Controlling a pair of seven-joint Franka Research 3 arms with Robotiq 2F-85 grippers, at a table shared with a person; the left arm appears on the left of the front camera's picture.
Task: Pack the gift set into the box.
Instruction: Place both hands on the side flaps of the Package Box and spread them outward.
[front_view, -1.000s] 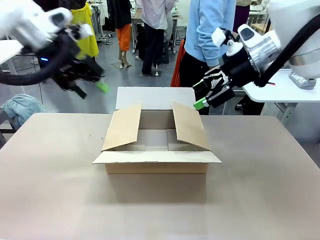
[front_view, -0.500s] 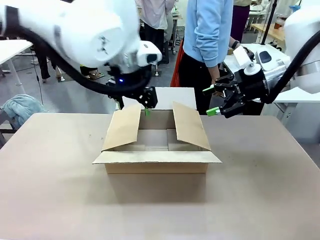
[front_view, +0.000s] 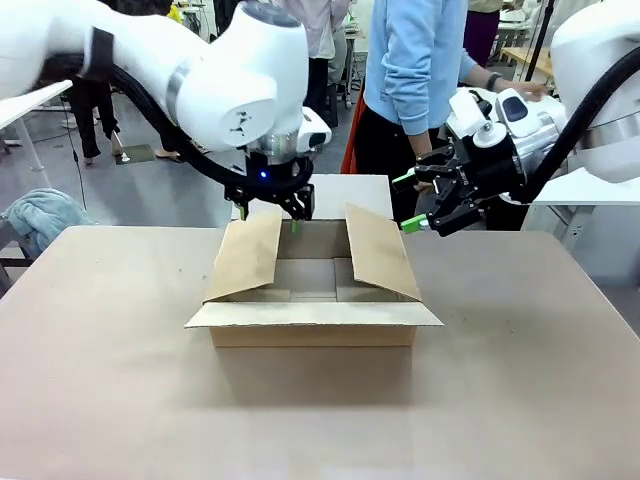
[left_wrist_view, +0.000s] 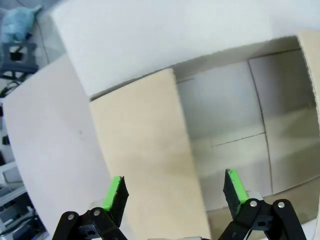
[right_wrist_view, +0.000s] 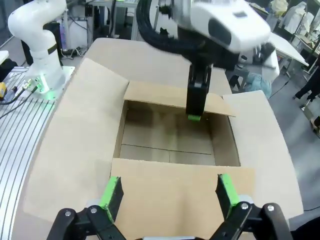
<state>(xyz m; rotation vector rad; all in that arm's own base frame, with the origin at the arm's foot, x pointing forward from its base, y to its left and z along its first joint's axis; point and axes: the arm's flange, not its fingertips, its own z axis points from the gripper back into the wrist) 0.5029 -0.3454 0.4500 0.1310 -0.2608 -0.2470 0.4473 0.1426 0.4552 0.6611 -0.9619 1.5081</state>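
Now left gripper (left_wrist_view: 174, 191) hovering, fingers apart, over box (front_view: 312, 325) flap (front_view: 245, 255); right gripper (front_view: 408, 203) likewise spread; should be easing flap outward gently.

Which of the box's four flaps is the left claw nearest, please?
The raised flap on the robot's left; the left claw hovers open right above it.

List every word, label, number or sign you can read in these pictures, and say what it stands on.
No text can be read in these pictures.
The plain brown corrugated cardboard carton has no print on its flaps or walls.
Anything farther off is too small or blurred to read.
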